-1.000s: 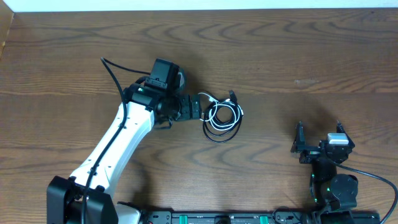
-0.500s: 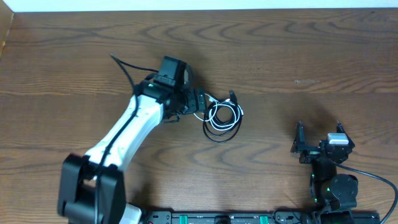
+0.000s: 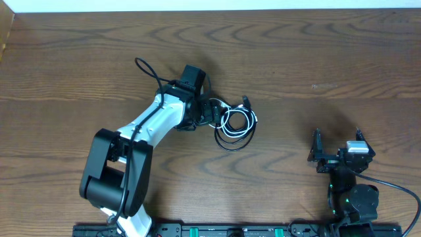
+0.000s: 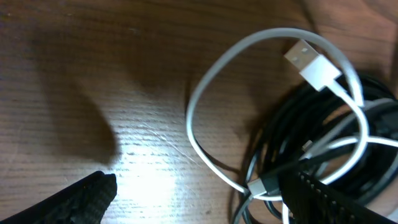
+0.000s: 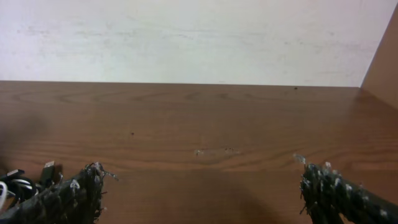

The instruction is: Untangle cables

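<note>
The cables (image 3: pixel 237 124) lie tangled in one small coil at the table's middle. Up close, a white cable (image 4: pixel 205 93) makes a loop ending in a white USB plug (image 4: pixel 312 61), laid over coiled black cables (image 4: pixel 323 134). My left gripper (image 3: pixel 214 112) is at the coil's left edge and stands open. In the left wrist view, the left gripper (image 4: pixel 199 199) has the bottom of the white loop between its fingers, and the right finger (image 4: pixel 336 202) sits over the black coil. My right gripper (image 3: pixel 337 149) is open and empty near the front right, far from the coil.
The table (image 3: pixel 316 52) is bare brown wood. The left arm's white link (image 3: pixel 148 122) runs diagonally from the front left. A pale wall (image 5: pixel 186 37) backs the table's far edge. The cables (image 5: pixel 18 183) show faintly at the left of the right wrist view.
The left arm has swung and reached further right, bringing its gripper onto the coil's left edge. Its jaws have narrowed slightly. The right arm and the coil have not moved.
</note>
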